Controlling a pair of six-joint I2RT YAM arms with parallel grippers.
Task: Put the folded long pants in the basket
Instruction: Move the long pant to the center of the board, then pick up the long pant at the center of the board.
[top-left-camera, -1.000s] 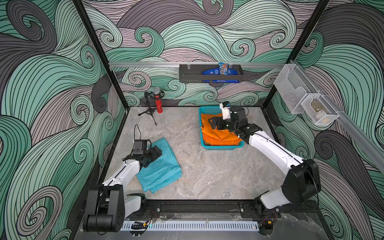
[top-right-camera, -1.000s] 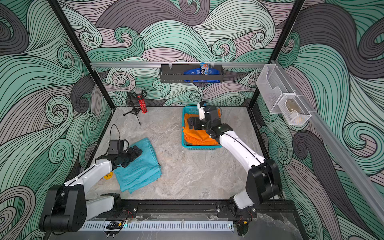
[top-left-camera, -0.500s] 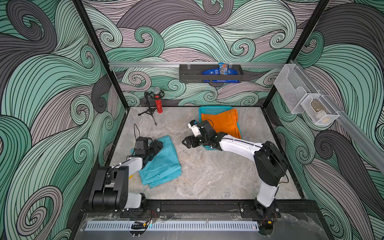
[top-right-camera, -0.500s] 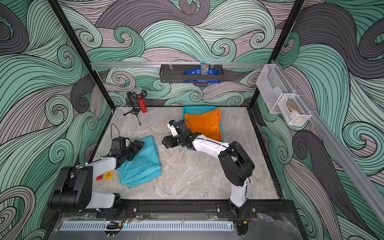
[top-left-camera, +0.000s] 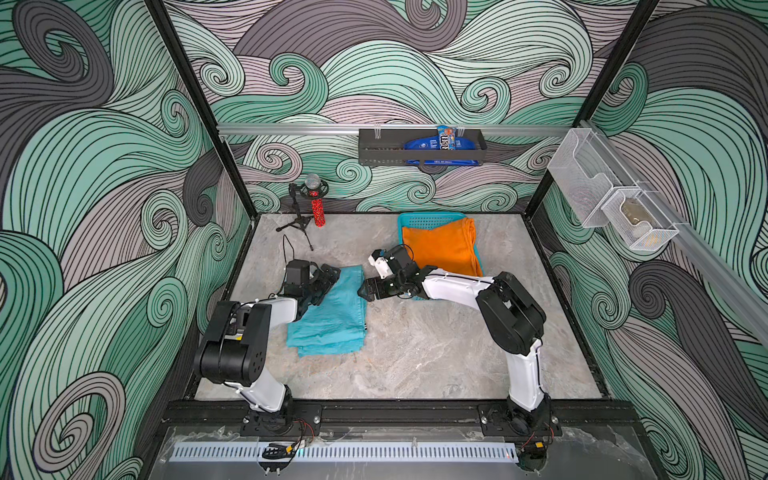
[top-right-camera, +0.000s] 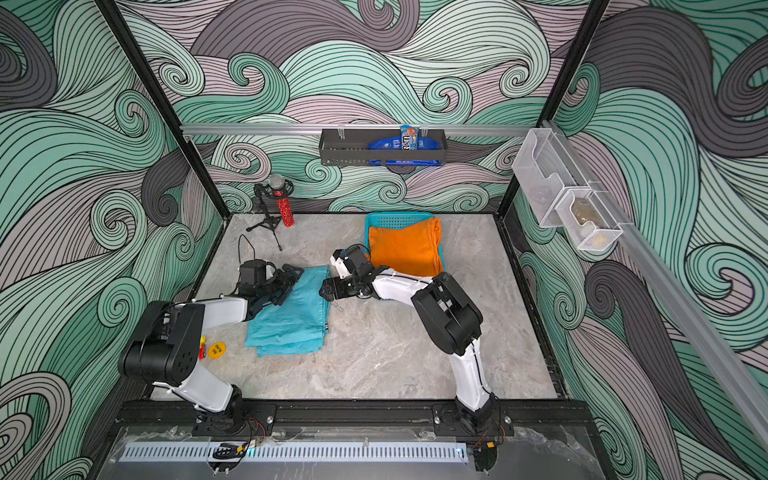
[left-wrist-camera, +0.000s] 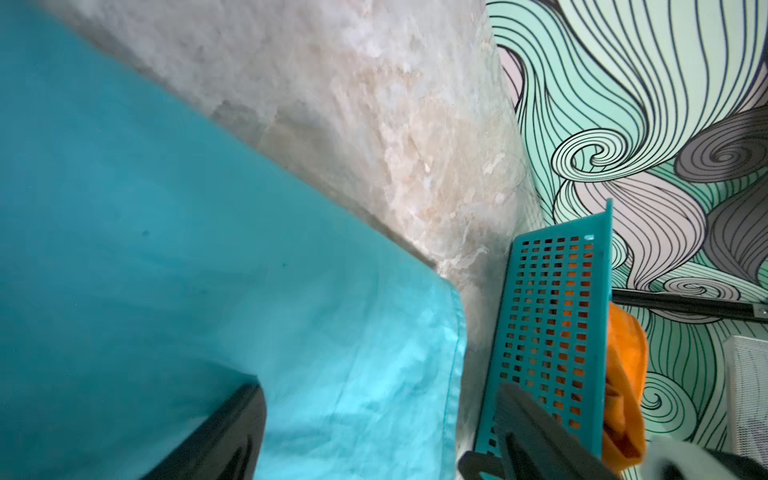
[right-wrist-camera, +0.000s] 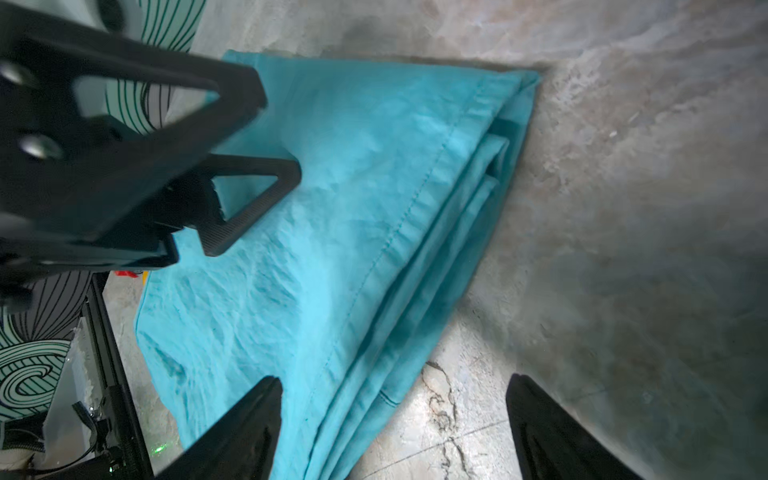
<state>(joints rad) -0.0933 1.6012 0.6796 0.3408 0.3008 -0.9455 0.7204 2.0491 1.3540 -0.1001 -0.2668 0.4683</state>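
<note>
Inspecting the table (top-left-camera: 415, 357), we find the turquoise pants (top-left-camera: 332, 316) folded flat near its middle, slightly toward the left arm's side, in both top views. The orange pants (top-left-camera: 442, 247) lie in the basket (top-left-camera: 428, 218) at the back of the table, filling it and standing above its rim; through the basket's grid wall (left-wrist-camera: 552, 316) the left wrist view shows orange cloth.

The left gripper (top-left-camera: 326, 280) sits at the far left corner of the turquoise pants, its jaws spread wide; one finger (left-wrist-camera: 224, 432) lies over the cloth, though we cannot tell whether it touches. The right gripper (top-left-camera: 365, 291) sits at the opposite long edge of the same bundle, low over the table. Its jaws are likewise spread wide: in the right wrist view one finger (right-wrist-camera: 245, 428) is over the cloth's layered edge and the other over bare table. Neither gripper holds anything.

We see no khaki pants, possibly hidden beneath the orange.
</note>
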